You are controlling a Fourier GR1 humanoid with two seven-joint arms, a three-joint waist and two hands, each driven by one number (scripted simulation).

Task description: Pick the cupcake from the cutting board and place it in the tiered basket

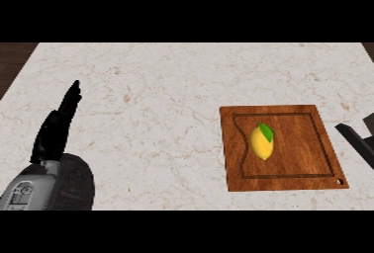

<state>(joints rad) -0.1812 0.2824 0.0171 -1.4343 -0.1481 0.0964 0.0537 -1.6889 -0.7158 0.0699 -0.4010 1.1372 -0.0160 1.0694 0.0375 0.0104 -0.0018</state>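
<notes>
A brown wooden cutting board (288,170) lies on the marble counter at the right. On it rests a yellow, lemon-shaped object with a green leaf (261,142); no cupcake shows. Only the edge of the tiered basket is in view. My left hand (57,127) rests open at the lower left, fingers straight and pointing up, far from the board. Only a black sliver of the basket shows at the right edge, just beside the board's right side; my right hand is out of view.
The white marble counter (161,99) spreads across the view. Dark wooden floor (15,57) shows past its far left corner and at the top right corner.
</notes>
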